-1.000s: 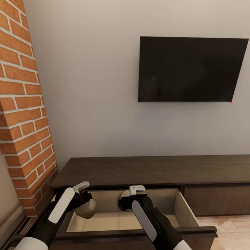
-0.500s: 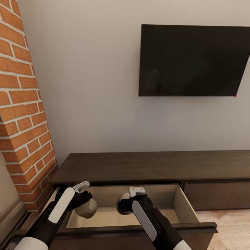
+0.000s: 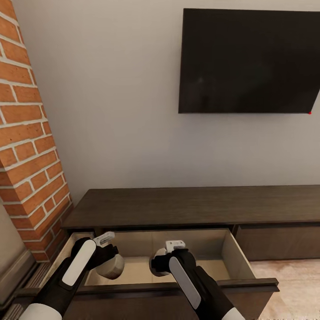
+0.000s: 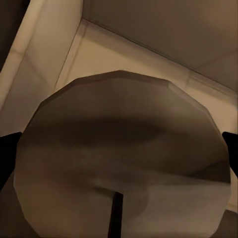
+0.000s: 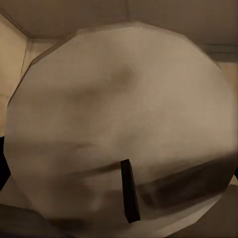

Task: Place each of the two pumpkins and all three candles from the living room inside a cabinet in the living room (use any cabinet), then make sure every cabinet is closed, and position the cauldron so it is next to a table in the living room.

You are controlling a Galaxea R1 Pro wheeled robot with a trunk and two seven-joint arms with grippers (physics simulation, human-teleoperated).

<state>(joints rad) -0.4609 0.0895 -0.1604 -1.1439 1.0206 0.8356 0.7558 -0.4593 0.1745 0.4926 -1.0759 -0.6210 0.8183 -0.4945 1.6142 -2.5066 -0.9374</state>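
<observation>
Down in the head view, the long, low, dark-brown wooden cabinet stands against a plain grey wall, and its left-hand drawer is pulled out, showing pale walls and a pale floor inside. Both arms reach into that open drawer.

The left claw pinches a pale beige, faceted round candle with a short dark wick, the left candle, which hangs over the left part of the drawer. From the left wrist view the left candle sits wick towards the camera, with the dark fingers pressed against its two sides and a pale inner corner of the drawer behind it.

The right claw grips a second candle of the same pale, rounded, faceted make, the right candle, near the middle of the drawer; the arm hides most of it from the head camera. Seen from the right wrist, the right candle shows its stubby dark wick, and a dark finger edge touches one side. Whether either candle touches the drawer floor cannot be told.

A large black flat television hangs on the wall above the cabinet. A red brick column rises just beside the cabinet's left end, and light wooden flooring shows at the right.
</observation>
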